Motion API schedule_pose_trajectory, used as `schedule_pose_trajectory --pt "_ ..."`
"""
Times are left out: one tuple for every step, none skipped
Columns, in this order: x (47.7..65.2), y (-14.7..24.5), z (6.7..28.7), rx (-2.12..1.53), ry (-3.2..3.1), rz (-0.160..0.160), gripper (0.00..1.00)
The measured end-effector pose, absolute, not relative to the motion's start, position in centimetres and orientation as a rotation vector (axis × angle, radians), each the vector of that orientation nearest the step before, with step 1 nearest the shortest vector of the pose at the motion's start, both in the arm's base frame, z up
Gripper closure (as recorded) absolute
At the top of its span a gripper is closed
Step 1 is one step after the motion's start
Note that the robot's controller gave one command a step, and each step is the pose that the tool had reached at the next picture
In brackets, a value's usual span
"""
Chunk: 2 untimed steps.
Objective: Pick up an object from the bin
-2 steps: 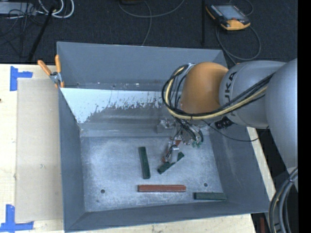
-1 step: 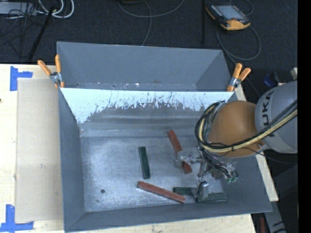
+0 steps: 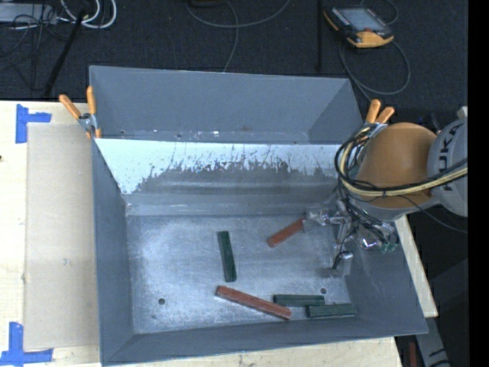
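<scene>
Hanging by right wall, seemingly, tool

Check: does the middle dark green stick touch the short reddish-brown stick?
Apart. The camera view shows bare bin floor between the dark green stick and the short reddish-brown stick.

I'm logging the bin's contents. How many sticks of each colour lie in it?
Dark green sticks: 3
Red-brown sticks: 2
Total: 5
</scene>
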<state>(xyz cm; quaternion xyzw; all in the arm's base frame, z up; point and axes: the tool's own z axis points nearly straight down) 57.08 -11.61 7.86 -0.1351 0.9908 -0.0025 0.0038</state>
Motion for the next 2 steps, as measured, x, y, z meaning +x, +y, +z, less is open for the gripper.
schedule_pose_trajectory --pt "61.5 -5.4 7.7 -0.366 3.116 0.003 0.0" --pt "59.5 4.2 17.9 -0.261 3.122 0.007 0.0"
